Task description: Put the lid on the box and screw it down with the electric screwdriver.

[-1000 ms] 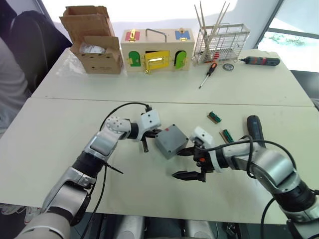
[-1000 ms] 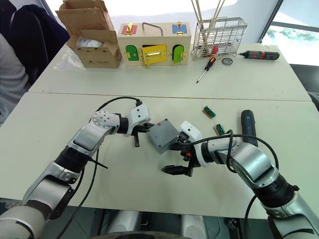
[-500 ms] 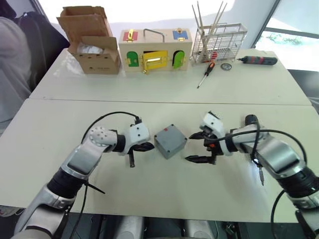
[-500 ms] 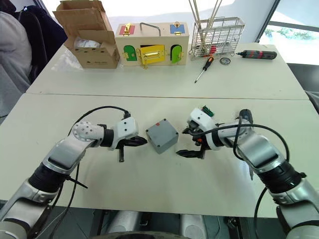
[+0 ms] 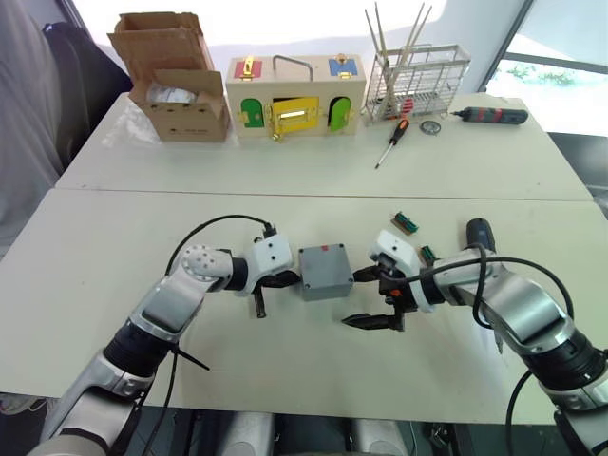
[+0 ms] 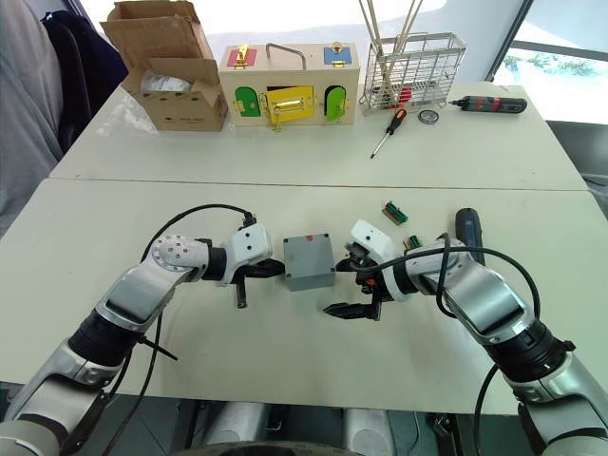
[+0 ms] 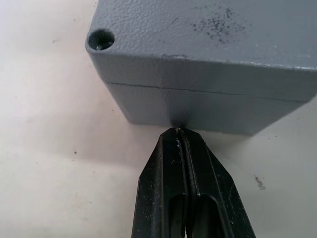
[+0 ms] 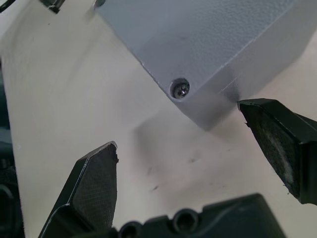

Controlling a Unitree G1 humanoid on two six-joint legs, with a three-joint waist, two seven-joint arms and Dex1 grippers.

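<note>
I find the lid (image 7: 208, 29) already seated on the box (image 5: 323, 270), which sits mid-bench between my two end effectors. One corner carries a screw (image 8: 180, 89); another corner hole (image 7: 101, 38) is empty, so fastening remains, in my judgement. The left end effector (image 7: 179, 134) is closed, tip touching the box's side. The right end effector (image 5: 372, 298) is wide open, holding nothing. The electric screwdriver (image 5: 478, 237) lies at the box's 3 o'clock, ungripped.

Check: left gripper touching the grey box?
Touching. In the left wrist view the left gripper, fingers shut together, presses its tips against the side wall of the grey box with no table showing between them.
</note>
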